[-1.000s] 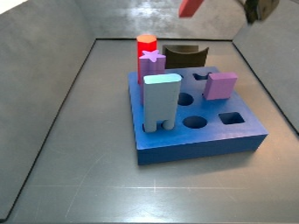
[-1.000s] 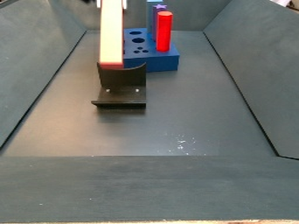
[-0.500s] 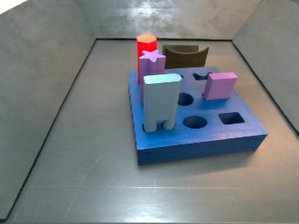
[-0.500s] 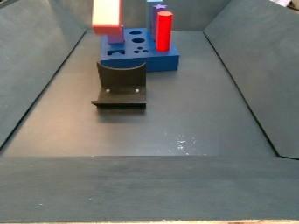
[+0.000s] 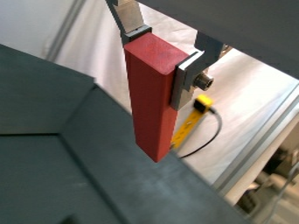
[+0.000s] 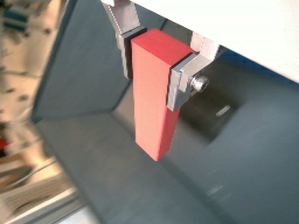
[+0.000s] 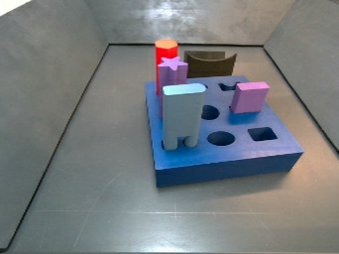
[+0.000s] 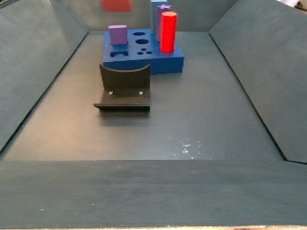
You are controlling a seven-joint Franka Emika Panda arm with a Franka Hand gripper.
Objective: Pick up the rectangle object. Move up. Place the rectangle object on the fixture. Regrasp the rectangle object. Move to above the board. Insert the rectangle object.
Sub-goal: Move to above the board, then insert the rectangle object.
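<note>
You've got the bar (image 5: 149, 96) clamped in the gripper (image 5: 155, 54): both wrist views show the silver fingers (image 6: 177, 80) pressed on its two sides near the upper end, most of its length hanging free below.

It's high up. In a side view only the bar's lower end (image 8: 117, 4) shows at the top edge, roughly over the far end of the fixture (image 8: 125, 85), short of the board (image 8: 149, 56). In the side view looking across the board (image 7: 219, 149) neither bar nor gripper shows.

My read: pick done, you're in a lift. Can't tell from these frames whether it's the first move up or the carry after the regrasp. Fixture is bare, so no placement is standing there now.

Left for sure: get over the board, line up with the rectangular hole (image 7: 264, 133) and insert. Possibly fixture place and regrasp too. Board already carries a red cylinder (image 8: 170, 31), a light-blue block (image 7: 181, 116) and a purple block (image 7: 251, 96).
</note>
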